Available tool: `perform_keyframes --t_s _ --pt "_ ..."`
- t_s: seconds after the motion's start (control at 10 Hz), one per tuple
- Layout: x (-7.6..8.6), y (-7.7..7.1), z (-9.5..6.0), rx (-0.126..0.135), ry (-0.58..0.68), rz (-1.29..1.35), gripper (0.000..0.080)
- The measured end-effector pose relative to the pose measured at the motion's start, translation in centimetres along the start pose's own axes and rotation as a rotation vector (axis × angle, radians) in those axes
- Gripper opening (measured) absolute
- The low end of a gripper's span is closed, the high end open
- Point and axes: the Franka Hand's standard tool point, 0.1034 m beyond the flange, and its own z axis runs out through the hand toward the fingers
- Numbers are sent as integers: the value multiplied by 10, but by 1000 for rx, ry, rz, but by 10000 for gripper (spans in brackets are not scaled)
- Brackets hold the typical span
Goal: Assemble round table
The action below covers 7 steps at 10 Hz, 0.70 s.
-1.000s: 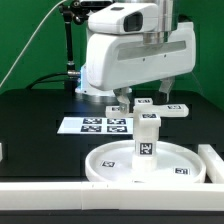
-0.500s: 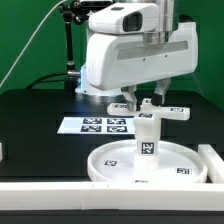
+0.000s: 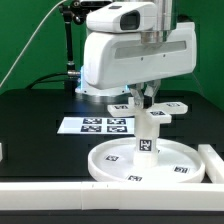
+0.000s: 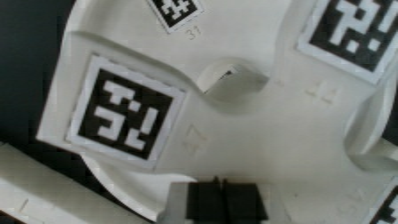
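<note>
The large rimmed round disc lies on the black table near the front. The short cylinder post stands upright on its middle, tag facing the camera. The cross-shaped piece sits level at the top of the post. My gripper comes straight down onto it, its fingers close together at the piece's middle. In the wrist view the cross-shaped piece fills the picture with its tags, and my gripper shows dark fingers with only a thin slit between them.
The marker board lies flat behind the disc, toward the exterior view's left. A long white bar runs along the front edge and a white block stands at the exterior view's right. The arm's base stands behind.
My gripper and the cross-shaped piece have stayed in place, at the post's top. The piece's arms still spread about as wide across the view as before.
</note>
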Motion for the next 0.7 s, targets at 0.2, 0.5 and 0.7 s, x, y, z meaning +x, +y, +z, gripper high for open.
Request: perform_keyframes --t_s 0.2,0.5,0.7 --pt "0 0 0 0 0 0 1" --pt "-1 -1 -7 6 -21 -20 242" --pt "-2 -1 -6 6 -22 -18 414"
